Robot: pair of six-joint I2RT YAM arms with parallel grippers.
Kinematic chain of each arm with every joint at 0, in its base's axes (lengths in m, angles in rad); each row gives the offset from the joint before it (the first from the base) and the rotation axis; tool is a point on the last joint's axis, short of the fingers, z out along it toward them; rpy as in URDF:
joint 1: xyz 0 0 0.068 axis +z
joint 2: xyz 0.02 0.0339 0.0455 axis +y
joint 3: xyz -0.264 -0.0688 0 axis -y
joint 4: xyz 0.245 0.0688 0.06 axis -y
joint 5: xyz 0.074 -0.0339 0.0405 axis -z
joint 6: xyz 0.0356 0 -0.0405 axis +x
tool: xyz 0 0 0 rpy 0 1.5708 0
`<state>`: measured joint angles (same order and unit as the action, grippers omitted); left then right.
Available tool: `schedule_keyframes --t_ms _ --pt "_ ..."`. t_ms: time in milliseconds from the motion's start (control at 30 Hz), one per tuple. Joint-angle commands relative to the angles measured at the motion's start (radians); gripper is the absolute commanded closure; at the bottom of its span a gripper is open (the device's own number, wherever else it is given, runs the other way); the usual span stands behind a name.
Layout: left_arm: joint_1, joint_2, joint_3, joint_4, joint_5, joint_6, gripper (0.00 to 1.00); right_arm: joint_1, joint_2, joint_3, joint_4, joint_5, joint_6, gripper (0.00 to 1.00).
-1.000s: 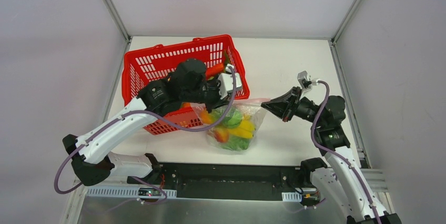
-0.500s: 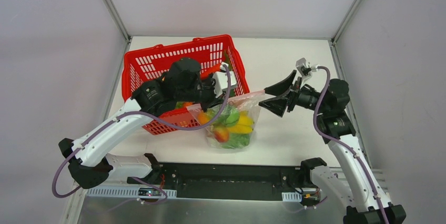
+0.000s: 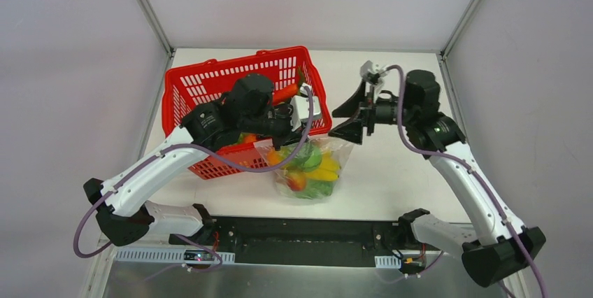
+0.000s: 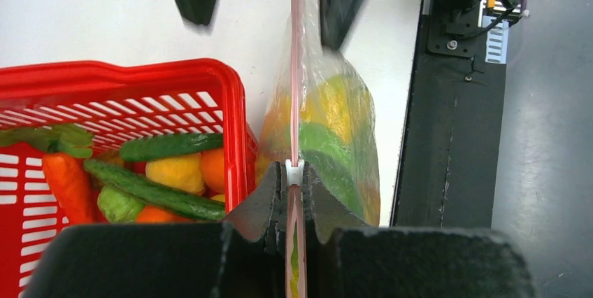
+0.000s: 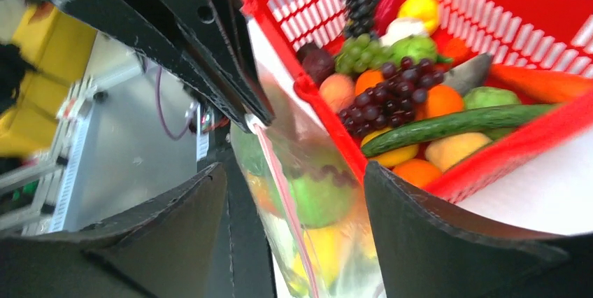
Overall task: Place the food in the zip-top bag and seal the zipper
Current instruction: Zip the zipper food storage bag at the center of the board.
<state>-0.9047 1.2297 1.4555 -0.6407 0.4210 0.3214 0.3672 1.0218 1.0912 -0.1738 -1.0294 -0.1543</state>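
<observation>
The clear zip-top bag (image 3: 311, 168) hangs beside the basket, full of food (image 4: 329, 137): green, yellow and orange pieces. My left gripper (image 4: 294, 175) is shut on the pink zipper (image 4: 296, 67), right behind its white slider (image 4: 294, 170), and holds the bag up near the middle of its top edge. My right gripper (image 3: 333, 124) stands open at the bag's right end. In the right wrist view the zipper (image 5: 280, 179) runs between the spread fingers of the right gripper (image 5: 295, 172) and touches neither. More food (image 5: 391, 95) lies in the basket.
The red mesh basket (image 3: 210, 74) stands at the back left, its near wall (image 4: 234, 116) against the bag. A black base rail (image 3: 308, 238) runs along the table's near edge. Grey walls enclose the table.
My right gripper has opened and let go of the bag's right end, then swung up and left toward the basket. The bag's right corner has sagged. The left gripper keeps its hold.
</observation>
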Motion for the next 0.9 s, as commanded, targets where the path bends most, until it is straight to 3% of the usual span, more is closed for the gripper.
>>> schedule_keyframes --t_ms 0,100,367,567,700,867 --pt "-0.016 0.027 0.055 0.008 0.051 -0.012 1.00 0.161 0.094 0.124 -0.288 0.072 -0.271 0.28" --pt "-0.023 0.034 0.062 0.009 0.056 -0.015 1.00 0.217 0.144 0.147 -0.312 0.114 -0.311 0.36" --pt "-0.024 0.012 0.040 0.010 0.041 -0.018 1.00 0.224 0.147 0.119 -0.270 0.081 -0.320 0.59" --pt "-0.024 -0.001 0.028 0.004 0.020 -0.018 1.00 0.224 0.102 0.065 -0.187 0.074 -0.273 0.88" --pt "-0.023 -0.030 -0.007 0.010 -0.011 -0.022 1.00 0.225 0.073 0.031 -0.133 0.125 -0.229 1.00" --pt "-0.024 -0.094 -0.078 0.027 -0.063 -0.030 1.00 0.224 0.038 -0.015 -0.080 0.160 -0.187 1.00"
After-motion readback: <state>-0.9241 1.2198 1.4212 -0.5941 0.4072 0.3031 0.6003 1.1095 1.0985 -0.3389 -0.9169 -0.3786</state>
